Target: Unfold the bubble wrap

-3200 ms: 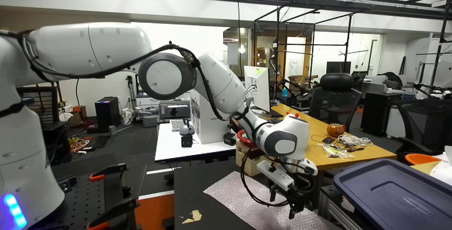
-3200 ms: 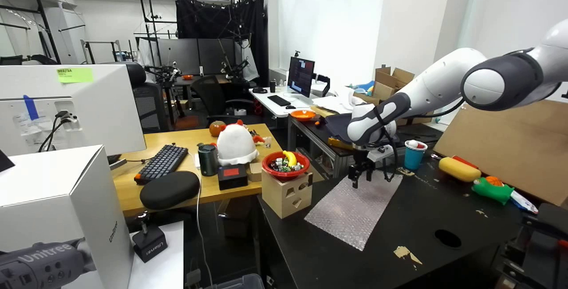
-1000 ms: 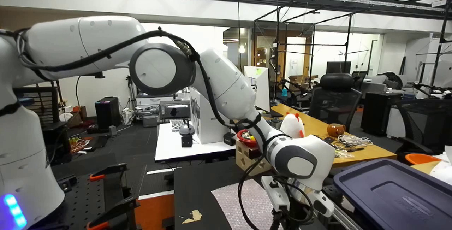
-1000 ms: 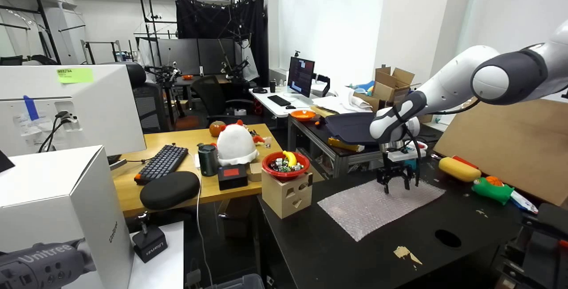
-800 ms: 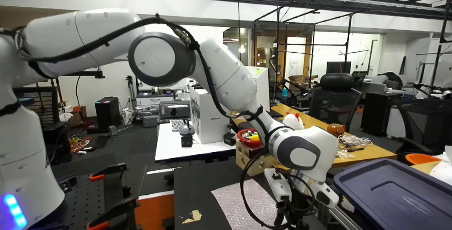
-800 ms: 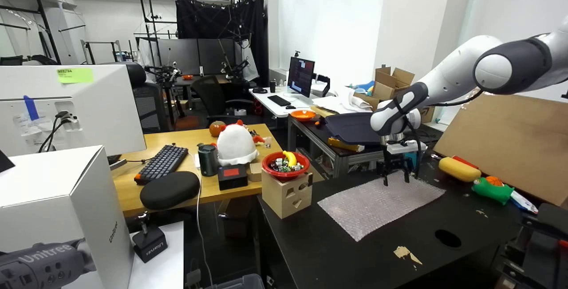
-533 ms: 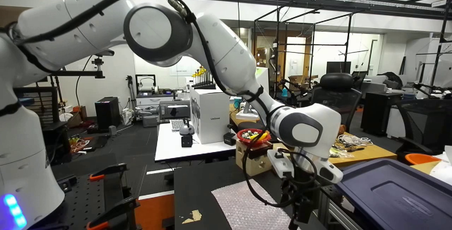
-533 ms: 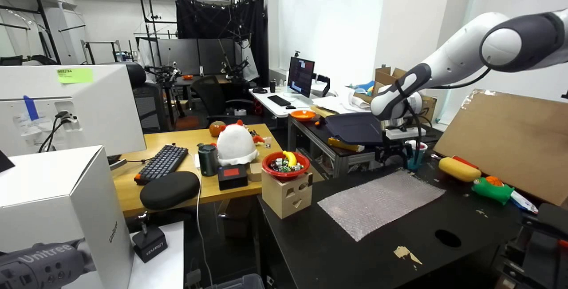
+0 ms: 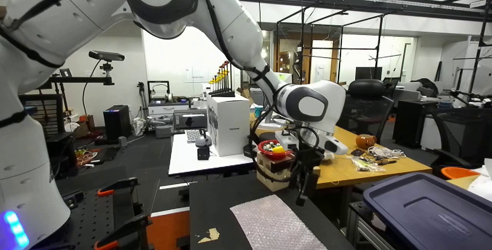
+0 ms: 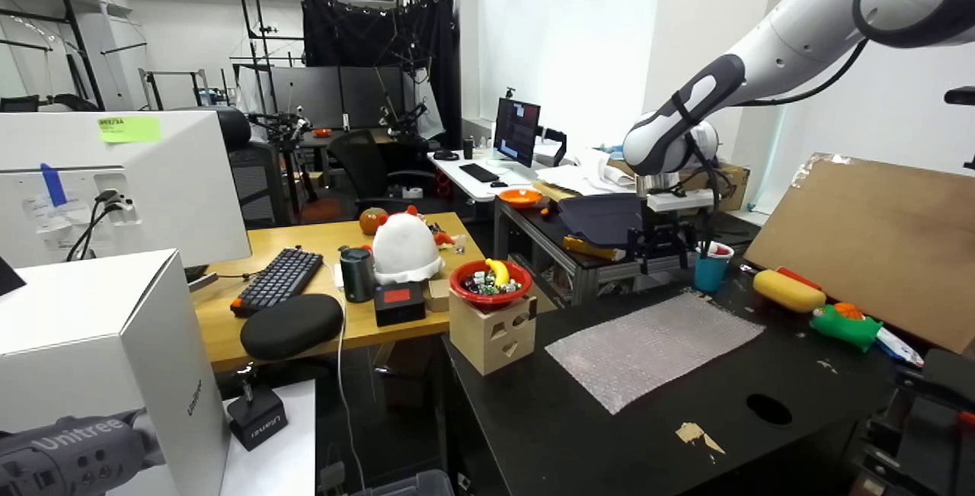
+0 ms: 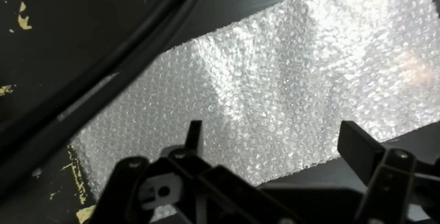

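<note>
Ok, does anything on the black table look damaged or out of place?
Yes, the black table itself: near its round hole, a jagged pale patch breaks the dark surface, as if chipped or peeled. Pale marks show in the wrist view too. The bubble wrap lies spread out; I see no tear in it.

The bubble wrap (image 10: 655, 350) lay spread flat on the black worktop (image 10: 594, 446); the pincer (image 10: 664, 258) hung higher up, apart from it, jaws parted; a teal cup (image 10: 710, 273) stood just beside the wrap's far corner; a yellow oblong object (image 10: 788, 290) and a green object (image 10: 845, 328) rested farther right, before a leaning cardboard panel (image 10: 868, 244); at the worktop's left edge a wooden shape-sorter box (image 10: 476, 332) bore a red bowl (image 10: 491, 301) with a banana (image 10: 498, 272) in it; a white plush toy (image 10: 405, 248) sat on the wooden desk (image 10: 263, 243) behind.
</note>
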